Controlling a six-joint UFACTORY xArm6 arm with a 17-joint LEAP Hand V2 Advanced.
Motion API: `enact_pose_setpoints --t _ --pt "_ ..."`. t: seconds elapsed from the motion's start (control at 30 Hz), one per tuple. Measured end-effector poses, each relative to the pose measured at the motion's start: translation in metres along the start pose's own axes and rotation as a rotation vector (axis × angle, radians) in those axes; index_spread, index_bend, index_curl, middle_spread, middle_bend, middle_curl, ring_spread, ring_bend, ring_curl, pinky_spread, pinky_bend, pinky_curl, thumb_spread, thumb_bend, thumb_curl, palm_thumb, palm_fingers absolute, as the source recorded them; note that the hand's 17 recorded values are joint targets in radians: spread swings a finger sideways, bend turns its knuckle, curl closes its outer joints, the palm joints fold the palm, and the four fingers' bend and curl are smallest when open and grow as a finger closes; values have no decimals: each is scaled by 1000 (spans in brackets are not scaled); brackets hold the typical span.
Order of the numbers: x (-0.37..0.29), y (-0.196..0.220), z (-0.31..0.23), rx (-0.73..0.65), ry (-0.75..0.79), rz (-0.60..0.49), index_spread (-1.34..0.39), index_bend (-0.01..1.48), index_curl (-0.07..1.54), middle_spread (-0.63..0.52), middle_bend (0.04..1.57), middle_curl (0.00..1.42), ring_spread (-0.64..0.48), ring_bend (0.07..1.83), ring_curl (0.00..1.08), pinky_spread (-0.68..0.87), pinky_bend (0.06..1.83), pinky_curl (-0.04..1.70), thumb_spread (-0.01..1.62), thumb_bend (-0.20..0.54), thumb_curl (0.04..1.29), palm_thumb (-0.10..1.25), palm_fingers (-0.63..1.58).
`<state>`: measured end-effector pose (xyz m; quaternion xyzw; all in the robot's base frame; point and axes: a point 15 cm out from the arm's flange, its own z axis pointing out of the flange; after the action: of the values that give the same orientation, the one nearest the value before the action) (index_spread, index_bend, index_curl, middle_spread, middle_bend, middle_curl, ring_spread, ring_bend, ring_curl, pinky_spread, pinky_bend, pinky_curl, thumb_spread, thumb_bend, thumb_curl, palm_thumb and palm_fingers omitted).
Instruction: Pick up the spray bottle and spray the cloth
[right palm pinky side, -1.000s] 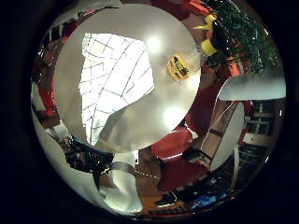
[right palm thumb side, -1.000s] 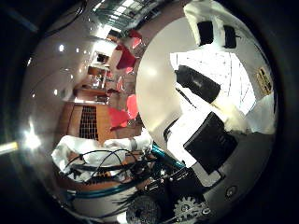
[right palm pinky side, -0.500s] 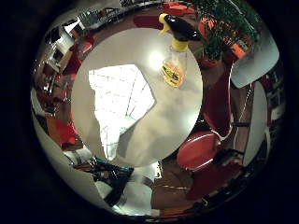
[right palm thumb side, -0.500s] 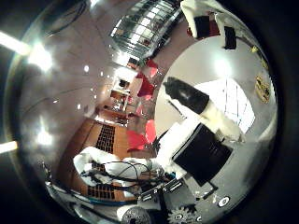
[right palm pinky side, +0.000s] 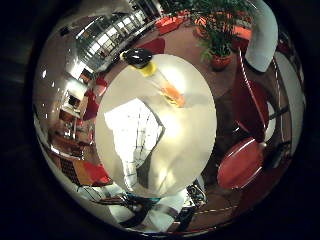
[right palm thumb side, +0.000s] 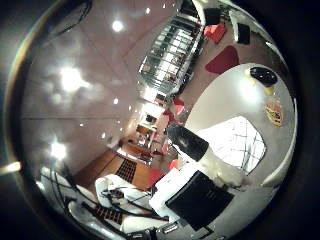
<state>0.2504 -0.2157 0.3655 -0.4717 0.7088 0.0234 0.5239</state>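
Note:
The little finger side palm view shows a spray bottle (right palm pinky side: 158, 82) with a black trigger head, yellow neck and orange label. It stands on a round white table (right palm pinky side: 195, 135), next to a white checked cloth (right palm pinky side: 134, 135) that lies flat. The thumb side palm view shows the same bottle (right palm thumb side: 268, 92) and cloth (right palm thumb side: 245, 140) farther off. My right hand (right palm thumb side: 205, 185) is above the table, well away from both. Its white and black fingers (right palm thumb side: 188, 145) reach out relaxed and hold nothing.
Red chairs (right palm pinky side: 243, 160) stand round the table, and a second one (right palm pinky side: 255, 95) is beside it. A potted plant (right palm pinky side: 215, 40) stands beyond the bottle. More red chairs and tables (right palm thumb side: 175, 105) fill the room behind.
The whole picture has shifted in both views, so the hand has turned and drawn back from the table. The table looks smaller. Bottle and cloth have not moved on it.

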Motion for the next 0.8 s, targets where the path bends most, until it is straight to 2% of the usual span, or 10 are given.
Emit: enact_pose_setpoints --t 0.23,0.5,0.8 --pt "77 18 -20 103 -73 80 -209 172 405 13 466 453 81 676 301 313 703 55 1100 -22 318 611 168" --pt "151 27 -16 209 -113 192 -188 166 360 47 426 426 119 634 287 336 620 110 1081 -24 310 600 172" --pt "174 10 33 202 -145 217 -183 165 332 47 411 415 110 610 285 338 551 160 1059 -26 303 574 190"
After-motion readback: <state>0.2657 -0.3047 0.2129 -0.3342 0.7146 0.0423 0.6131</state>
